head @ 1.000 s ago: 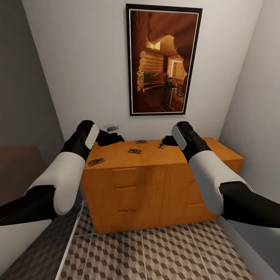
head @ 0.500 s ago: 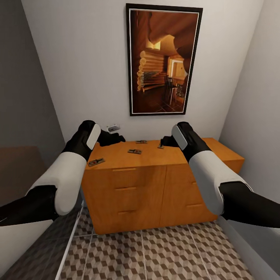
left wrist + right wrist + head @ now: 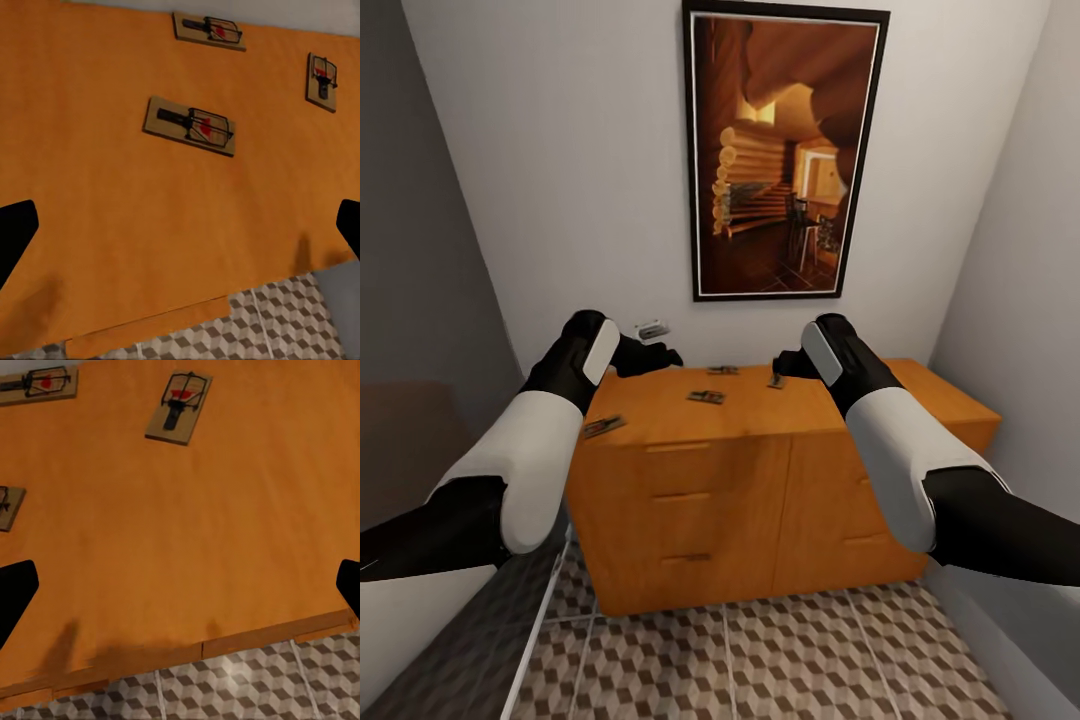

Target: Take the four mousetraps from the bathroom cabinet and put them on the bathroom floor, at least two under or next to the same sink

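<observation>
Four mousetraps lie on the cabinet [image 3: 760, 470] top: one at its left edge [image 3: 603, 427], one mid-top [image 3: 706, 397], two near the back edge [image 3: 722, 371] [image 3: 774, 380]. The left gripper [image 3: 660, 356] hovers over the back left corner, the right gripper [image 3: 788, 364] beside the rear trap. Both jaws stand wide open, empty. Cube-patterned bathroom floor [image 3: 780, 660] lies below; a framed picture [image 3: 780, 150] hangs above.

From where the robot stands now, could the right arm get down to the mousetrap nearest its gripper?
Probably yes: the right gripper hovers open above the cabinet top, the mousetrap lying flat ahead with nothing between them.
</observation>
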